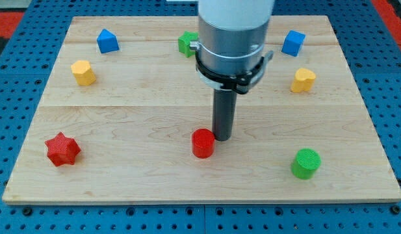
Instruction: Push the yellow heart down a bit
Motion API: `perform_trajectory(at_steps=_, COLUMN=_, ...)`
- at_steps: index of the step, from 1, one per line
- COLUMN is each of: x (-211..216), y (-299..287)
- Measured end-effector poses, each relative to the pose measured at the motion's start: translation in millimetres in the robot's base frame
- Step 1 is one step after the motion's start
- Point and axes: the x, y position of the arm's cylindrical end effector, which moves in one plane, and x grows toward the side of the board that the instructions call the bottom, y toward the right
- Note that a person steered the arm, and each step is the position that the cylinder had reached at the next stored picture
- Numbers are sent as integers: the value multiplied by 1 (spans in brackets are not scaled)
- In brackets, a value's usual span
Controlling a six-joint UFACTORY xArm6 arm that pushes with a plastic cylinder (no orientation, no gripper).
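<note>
The yellow heart (303, 79) lies near the view's right, in the upper half of the wooden board (122, 123). My tip (222, 138) rests on the board near the middle, touching or almost touching the upper right side of the red cylinder (203, 143). The tip is far to the left of and below the yellow heart. The arm's grey body (232, 39) hangs over the top centre.
A yellow block (83, 72) and a blue block (107, 41) sit at the upper left. A green block (186, 43) is partly hidden behind the arm. A blue cube (293, 43) lies above the heart. A red star (62, 149) is lower left, a green cylinder (306, 162) lower right.
</note>
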Motion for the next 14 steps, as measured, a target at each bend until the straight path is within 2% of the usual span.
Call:
perform_trajectory(at_steps=2, x=28, y=-27)
perform_trajectory(at_steps=3, x=28, y=-13)
perform_trajectory(at_steps=4, x=8, y=11)
perform_trajectory(at_steps=7, x=-30, y=-6)
perform_trajectory(at_steps=8, x=-82, y=-5)
perform_trajectory(at_steps=9, x=-128, y=42)
perform_trajectory(at_steps=10, x=-144, y=111)
perform_trajectory(at_steps=11, x=-154, y=153)
perform_trajectory(at_steps=13, x=-155, y=199)
perform_trajectory(at_steps=14, x=-139, y=188)
